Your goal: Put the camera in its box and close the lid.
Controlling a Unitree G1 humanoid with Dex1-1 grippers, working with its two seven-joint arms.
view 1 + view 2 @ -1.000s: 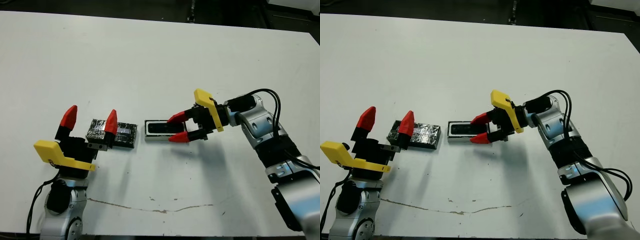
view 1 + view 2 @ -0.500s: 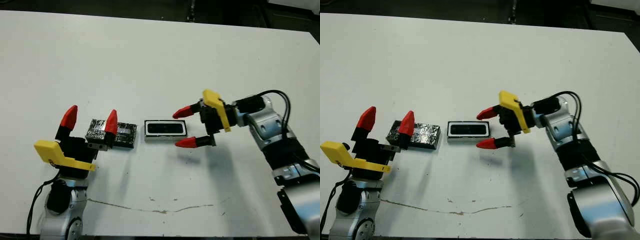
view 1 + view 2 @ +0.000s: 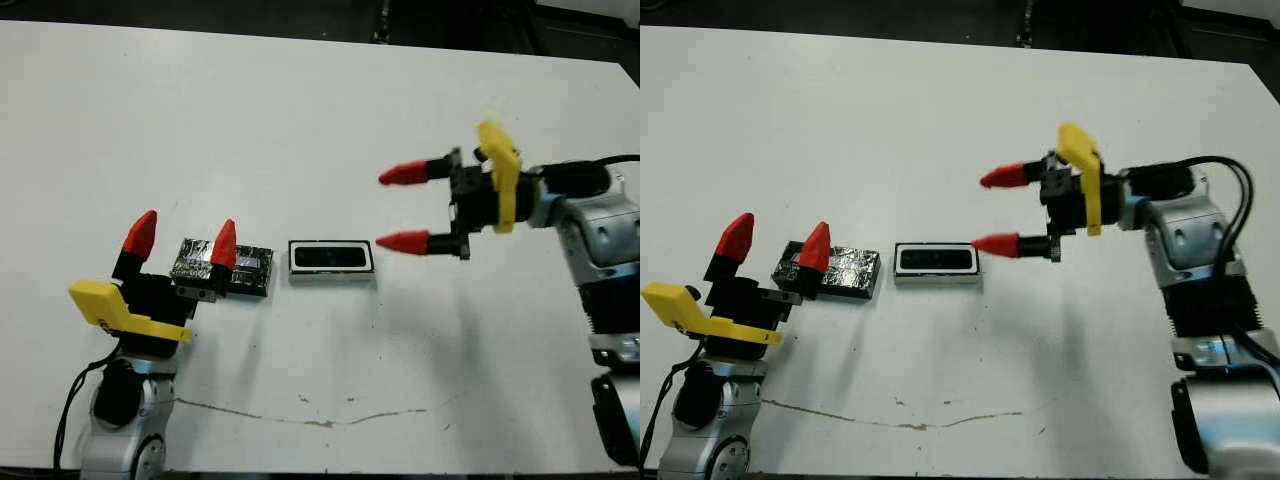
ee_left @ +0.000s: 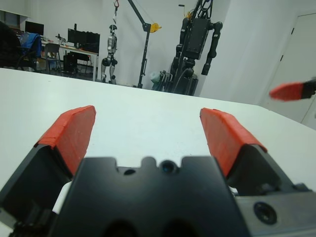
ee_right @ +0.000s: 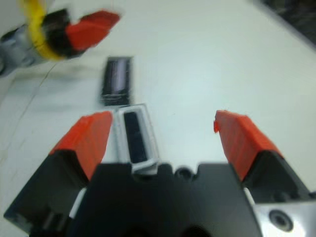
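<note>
The camera point(image 3: 332, 258), a slim black bar, lies inside the box point(image 3: 333, 278), a small white-rimmed tray at the table's middle. Just left of the box, the crinkly black lid point(image 3: 250, 268) lies flat on the table. My left gripper point(image 3: 181, 240) stands open over the lid's left end, holding nothing, and one red finger hides part of the lid. To the right of the box and lifted off the table, my right gripper point(image 3: 398, 208) is open and empty. The right wrist view shows the camera point(image 5: 134, 137) in the box, with the lid point(image 5: 116, 79) beyond it.
A thin brownish crack line point(image 3: 300, 415) runs across the white table point(image 3: 300, 110) near its front edge. In the left wrist view, stands and equipment point(image 4: 197, 44) sit in the room beyond the table's far edge.
My right gripper has opened, let go of the camera in the box, and drawn back to the right and upward. The left gripper and the lid have not moved.
</note>
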